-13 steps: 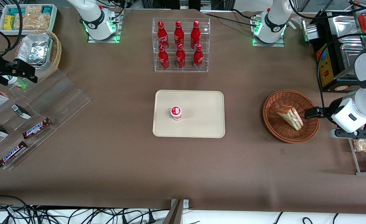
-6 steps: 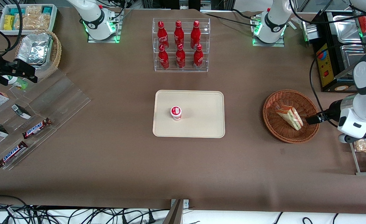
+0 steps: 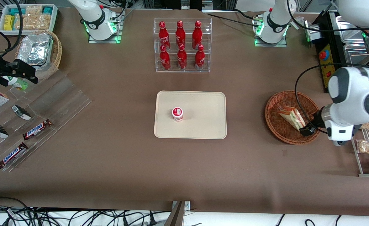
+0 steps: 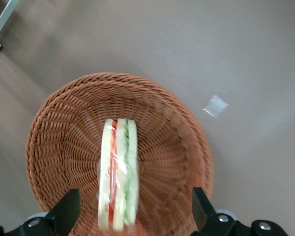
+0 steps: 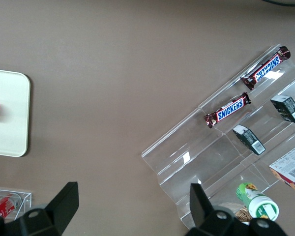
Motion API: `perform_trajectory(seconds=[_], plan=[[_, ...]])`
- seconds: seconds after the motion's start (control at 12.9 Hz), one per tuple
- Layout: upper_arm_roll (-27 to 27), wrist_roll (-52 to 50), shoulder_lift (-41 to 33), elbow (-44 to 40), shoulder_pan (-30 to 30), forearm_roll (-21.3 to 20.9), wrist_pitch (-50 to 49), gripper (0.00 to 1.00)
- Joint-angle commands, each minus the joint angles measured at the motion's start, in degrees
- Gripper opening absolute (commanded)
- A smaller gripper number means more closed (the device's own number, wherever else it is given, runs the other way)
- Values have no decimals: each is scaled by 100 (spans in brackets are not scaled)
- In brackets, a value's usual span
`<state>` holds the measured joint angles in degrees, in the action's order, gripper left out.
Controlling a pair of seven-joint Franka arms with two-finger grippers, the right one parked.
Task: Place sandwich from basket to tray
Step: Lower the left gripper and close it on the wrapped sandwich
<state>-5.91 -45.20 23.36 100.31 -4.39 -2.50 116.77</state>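
Meanwhile, at the front view's right edge, the clear-wrapped triangular sandwich (image 3: 291,117) lies in the round reddish-brown wicker basket (image 3: 275,125). The left arm's black two-finger gripper (image 3: 306,130), fingers spread wide, hovers over the sandwich's nearer end, which sits between them.

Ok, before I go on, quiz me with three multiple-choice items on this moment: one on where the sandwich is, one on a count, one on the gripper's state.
1. Where is the sandwich?
A. in the basket
B. on the tray
C. on the table

2. How many red bottles stand in the clear rack?
A. four
B. six
C. eight

3. What is the state of the left gripper?
A. shut on the sandwich
B. shut and empty
C. open, above the sandwich's end

Answers: 1 A, the wedge lies on the brown weave; 2 B, two rows of three; 3 C, in the wrist view the fingers stand wide apart either side of the sandwich, not touching it.
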Motion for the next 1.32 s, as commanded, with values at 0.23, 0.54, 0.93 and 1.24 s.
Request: perform_trajectory(seconds=[0.23, 0.54, 0.93, 1.24], plan=[[152, -823, -341, 1078, -141, -602, 636, 100], [152, -1104, -367, 1254, -132, -1050, 636, 100], [239, -1457, -402, 1665, -132, -1059, 1022, 100], [398, -1457, -490, 1904, -132, -1086, 1120, 100]])
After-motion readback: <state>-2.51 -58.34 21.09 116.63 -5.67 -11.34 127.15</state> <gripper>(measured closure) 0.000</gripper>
